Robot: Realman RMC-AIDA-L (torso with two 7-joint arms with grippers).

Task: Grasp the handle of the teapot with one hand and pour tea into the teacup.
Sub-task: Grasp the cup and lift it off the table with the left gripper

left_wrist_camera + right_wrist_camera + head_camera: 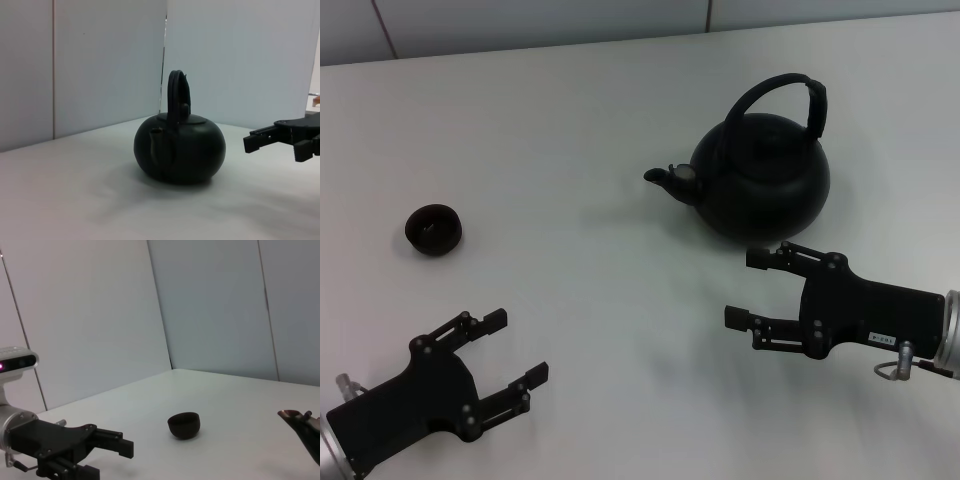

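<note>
The matte-black teapot [760, 180] stands upright at the back right of the white table, its spout [670, 180] pointing left and its arched handle [782, 95] upright above it. The small black teacup [433, 229] sits far to the left, well apart from the pot. My right gripper [748, 288] is open just in front of the teapot, fingers pointing left, touching nothing. My left gripper [515, 347] is open near the front left, below the teacup and empty. The left wrist view shows the teapot [180, 150] from its spout end; the right wrist view shows the teacup [184, 424].
The white table [580, 280] ends at a pale wall [520, 20] along the back. In the left wrist view the right gripper [277, 147] juts in beside the teapot. The right wrist view has the left gripper [107, 460] in front of the teacup.
</note>
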